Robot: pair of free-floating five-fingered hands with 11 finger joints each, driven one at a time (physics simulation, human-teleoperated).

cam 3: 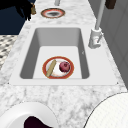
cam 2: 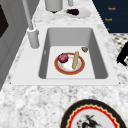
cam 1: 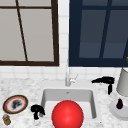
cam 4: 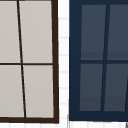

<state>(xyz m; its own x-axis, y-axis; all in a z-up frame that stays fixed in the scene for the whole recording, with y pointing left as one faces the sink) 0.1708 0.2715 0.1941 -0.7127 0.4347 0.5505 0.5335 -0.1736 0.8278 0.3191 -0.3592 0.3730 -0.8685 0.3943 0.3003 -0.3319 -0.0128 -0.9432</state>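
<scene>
I see my left hand (cam 1: 37,110) hanging with curled fingers, gripping nothing, over the counter at the sink's (cam 1: 45,100) front left corner, just right of the patterned plate (cam 1: 15,104). My right hand (cam 1: 105,81) hovers spread flat past the sink's back right corner, near the grey canister (cam 1: 123,82). A red-rimmed plate (cam 2: 69,63) lies in the basin.

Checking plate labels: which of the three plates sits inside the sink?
The red-rimmed plate in the sink basin, carrying a red onion and a tan stick; the others rest on the counter.
</scene>
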